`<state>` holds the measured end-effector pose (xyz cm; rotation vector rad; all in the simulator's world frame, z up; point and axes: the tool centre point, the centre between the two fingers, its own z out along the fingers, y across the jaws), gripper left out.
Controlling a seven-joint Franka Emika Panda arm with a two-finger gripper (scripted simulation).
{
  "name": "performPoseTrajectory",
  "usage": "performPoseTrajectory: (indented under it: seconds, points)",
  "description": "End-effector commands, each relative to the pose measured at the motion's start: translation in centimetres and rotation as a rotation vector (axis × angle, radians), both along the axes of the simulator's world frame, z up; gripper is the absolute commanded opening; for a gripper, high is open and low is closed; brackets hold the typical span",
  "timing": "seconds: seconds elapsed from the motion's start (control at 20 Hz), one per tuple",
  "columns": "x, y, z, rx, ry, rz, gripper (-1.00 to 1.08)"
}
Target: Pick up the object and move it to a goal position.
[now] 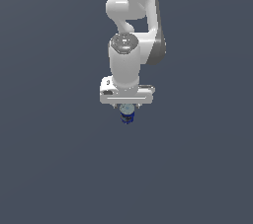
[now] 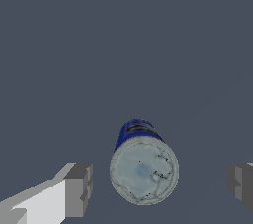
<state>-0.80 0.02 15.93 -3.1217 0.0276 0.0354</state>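
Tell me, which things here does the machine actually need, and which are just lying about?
Needed for the job:
- small dark-blue can with a silvery top
- pincer, open, one finger on each side of the can, not touching it

Just lying about:
- nothing else visible, only the plain grey surface

Beneath me spreads a plain, flat, dark slate-grey surface (image 1: 54, 168), matte and unmarked, filling both views out to every edge. One thing stands on it: a small dark-blue cylindrical can (image 2: 143, 161) with a mottled silvery-grey top and a dark and white band round its side. It stands upright on its base. In the exterior view I see its top and its side, poking out under my wrist. The rest of the grey surface around it is one even colour.
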Motion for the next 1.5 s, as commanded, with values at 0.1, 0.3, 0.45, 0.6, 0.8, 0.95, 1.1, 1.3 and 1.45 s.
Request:
performPoseTrajectory:
  seconds: [0.1, 0.3, 0.45, 0.6, 0.8, 0.95, 1.1, 1.3, 1.45]
  points:
    - [0.0, 0.1, 0.1, 0.003, 0.0, 0.001, 1.0]
    - [0.3, 0.5, 0.6, 0.021, 0.0, 0.009, 1.0]
    - [0.3, 0.6, 0.7, 0.028, 0.0, 0.013, 1.0]
    - [0.3, 0.6, 0.7, 0.026, 0.0, 0.011, 1.0]
    - [0.2, 0.6, 0.5, 0.024, -0.001, 0.017, 1.0]
    - [-0.2, 0.5, 0.0, 0.018, -0.004, 0.031, 1.0]
    - [-0.8, 0.5, -0.8, 0.009, -0.009, 0.053, 1.0]
    - [-1.9, 0.4, -2.2, -0.005, -0.016, 0.092, 1.0]
    - [-2.5, 0.4, -2.9, -0.013, -0.02, 0.114, 1.0]
